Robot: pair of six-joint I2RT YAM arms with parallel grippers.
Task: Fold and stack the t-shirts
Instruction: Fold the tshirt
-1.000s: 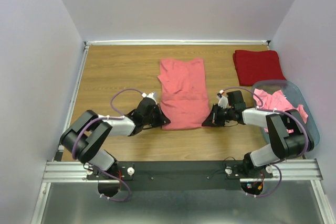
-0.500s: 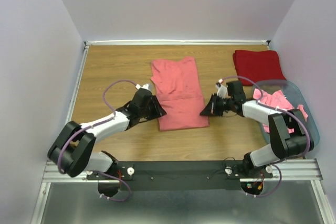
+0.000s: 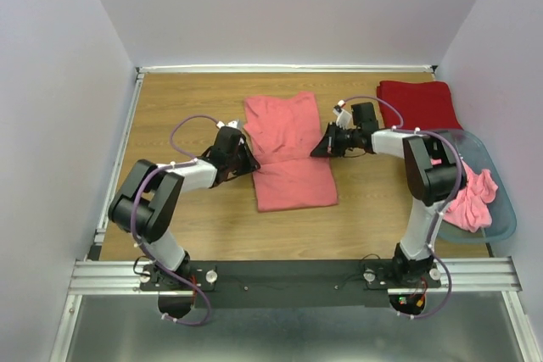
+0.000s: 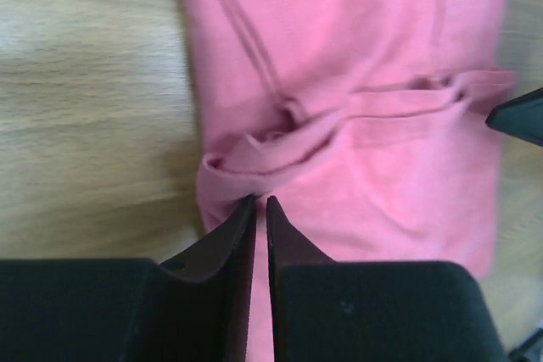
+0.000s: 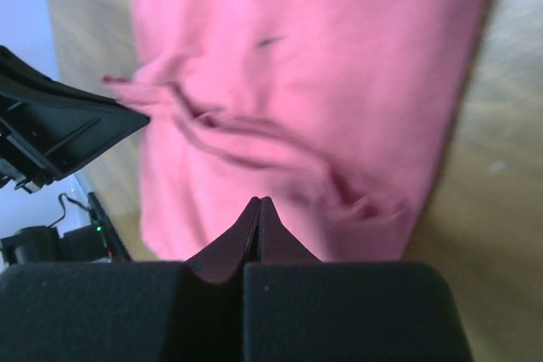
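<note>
A salmon-pink t-shirt point(image 3: 293, 177) lies lengthwise in the middle of the wooden table, narrowed, with a raised crease across its middle. My left gripper point(image 3: 251, 161) is at its left edge, shut with pink cloth pinched between the tips point(image 4: 260, 201). My right gripper point(image 3: 316, 150) is at its right edge, shut at the cloth's puckered end point(image 5: 260, 201). The crease runs from one gripper to the other across the t-shirt point(image 4: 382, 40) point(image 5: 297, 31). A deep red t-shirt point(image 3: 416, 106) lies folded at the back right. More pink t-shirts point(image 3: 471, 199) sit crumpled in the basket.
The grey-blue oval basket point(image 3: 506, 219) stands at the right edge, near the right arm's elbow. White walls close in the table at the back and both sides. Bare wood shows left of the shirt point(image 3: 178, 108) and along the near edge.
Both grippers have moved away from the bases along the shirt's sides, from near its hem to its middle. The crease now lies between them. The shirt's far part shifted left.
</note>
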